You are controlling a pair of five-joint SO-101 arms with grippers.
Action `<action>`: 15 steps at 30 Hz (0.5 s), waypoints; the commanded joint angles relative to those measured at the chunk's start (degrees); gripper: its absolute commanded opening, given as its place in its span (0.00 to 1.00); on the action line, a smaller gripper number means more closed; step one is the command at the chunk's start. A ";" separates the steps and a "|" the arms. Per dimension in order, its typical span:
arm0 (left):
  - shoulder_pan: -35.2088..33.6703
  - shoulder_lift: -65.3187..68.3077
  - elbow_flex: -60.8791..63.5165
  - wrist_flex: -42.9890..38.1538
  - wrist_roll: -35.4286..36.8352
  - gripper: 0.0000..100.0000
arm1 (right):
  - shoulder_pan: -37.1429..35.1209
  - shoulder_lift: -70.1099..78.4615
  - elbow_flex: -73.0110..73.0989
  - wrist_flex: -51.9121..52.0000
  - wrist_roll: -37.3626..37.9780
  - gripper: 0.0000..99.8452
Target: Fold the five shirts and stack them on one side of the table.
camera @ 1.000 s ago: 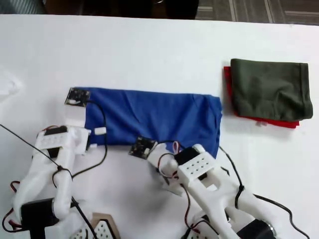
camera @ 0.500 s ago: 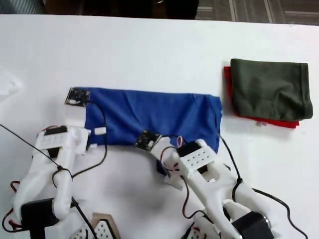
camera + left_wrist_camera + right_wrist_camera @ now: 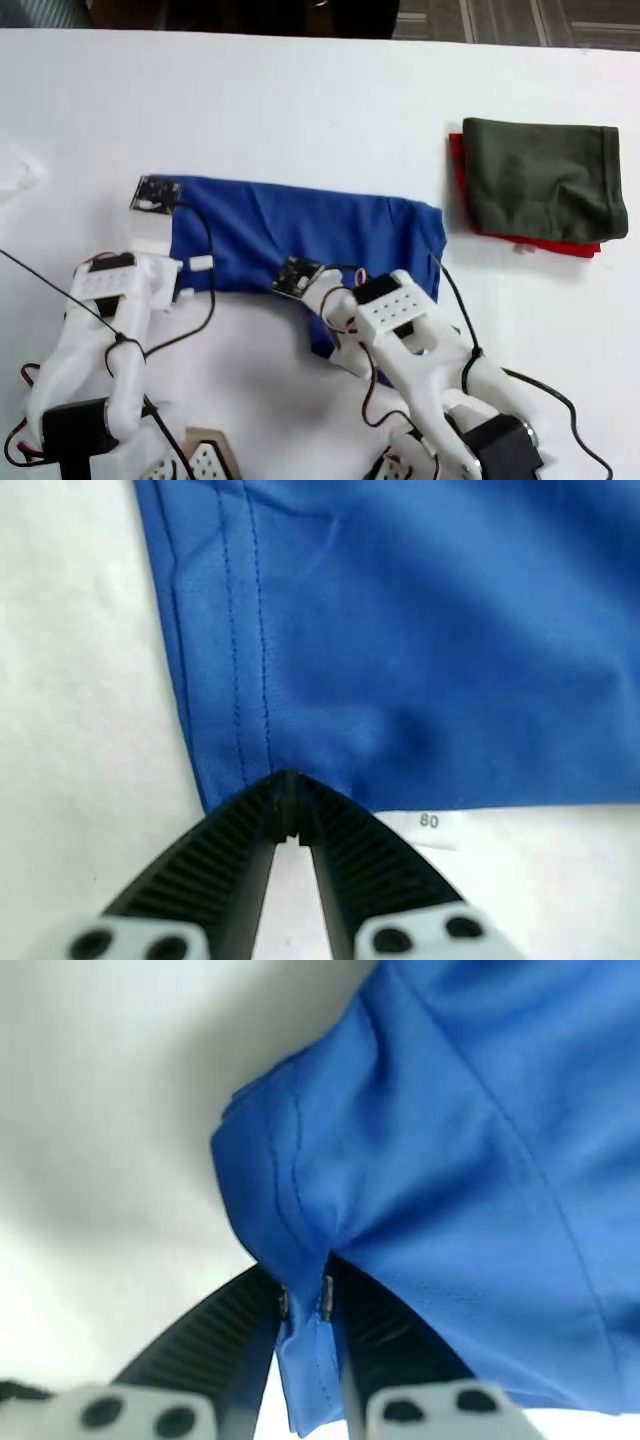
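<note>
My right gripper [image 3: 303, 1295] is clamped hard on the blue shirt [image 3: 300, 230]. It has the stitched hem at the near right corner, and a tuck of cloth is bunched up between the jaws. My left gripper [image 3: 287, 780] is closed at the near left corner. It looks to have the double-stitched hem nipped, though from this angle the tips could just be resting at the edge.

The blue shirt lies as a long band across the middle of the desk [image 3: 300, 100], closer to the far edge than the near one. The right end is rumpled where I've got hold of it.

This is light, thin, floppy knit, with no stiffness at all. It will sag and drape the moment it comes off the desk, and a loose layer could slide out of a shallow pinch. The hems and seams are the places to grab, since the doubled cloth and thread give the jaws something to bite. Holding both near corners should keep the edge taut and stop the middle drooping into a crooked fold.

Over by the right edge of the desk, the green shirt [image 3: 540, 180] sits folded on top of the red shirt [image 3: 530, 245], well apart from the blue one. In my judgement, that's the pile this one goes on once it's folded down.
</note>
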 commanded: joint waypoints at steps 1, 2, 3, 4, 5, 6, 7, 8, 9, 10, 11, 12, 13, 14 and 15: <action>-0.35 -0.88 0.04 -0.88 0.53 0.03 | -0.40 0.31 -6.33 5.05 0.88 0.02; -0.35 -0.88 0.04 -0.88 0.53 0.03 | -0.22 0.31 -8.18 6.20 2.11 0.02; -0.35 -0.88 0.04 -0.88 0.53 0.03 | 0.31 0.31 -9.85 7.25 3.43 0.02; -0.35 -0.88 0.04 -0.88 0.53 0.03 | 1.10 0.48 -11.69 7.96 4.40 0.02; -0.35 -0.88 0.04 -0.88 0.53 0.03 | 2.33 0.75 -13.45 8.57 5.10 0.02; -0.35 -0.88 0.04 -0.88 0.53 0.03 | 3.74 0.84 -15.21 9.27 5.71 0.02; -0.35 -0.88 0.04 -0.88 0.53 0.03 | 5.14 0.84 -16.70 9.71 6.33 0.02; -0.35 -0.88 0.04 -0.88 0.53 0.03 | 6.64 0.84 -18.20 10.07 7.12 0.02; -0.35 -0.88 0.04 -0.88 0.53 0.03 | 7.87 0.84 -19.43 10.42 8.18 0.02; -0.35 -0.88 0.04 -0.88 0.53 0.03 | 9.01 0.84 -20.57 10.51 9.23 0.02; -0.35 -0.88 0.04 -0.88 0.53 0.03 | 9.89 0.84 -21.54 10.51 10.29 0.02; -0.35 -0.88 0.04 -0.88 0.53 0.03 | 10.68 0.92 -22.42 10.42 11.08 0.02; -0.35 -0.88 0.04 -0.88 0.53 0.03 | 11.12 0.92 -23.21 10.15 11.69 0.02; -0.35 -0.88 0.04 -0.88 0.53 0.03 | 11.21 1.01 -24.00 9.98 12.22 0.02; -0.35 -0.88 -0.04 -0.88 0.53 0.03 | 11.21 1.54 -24.97 9.36 12.40 0.02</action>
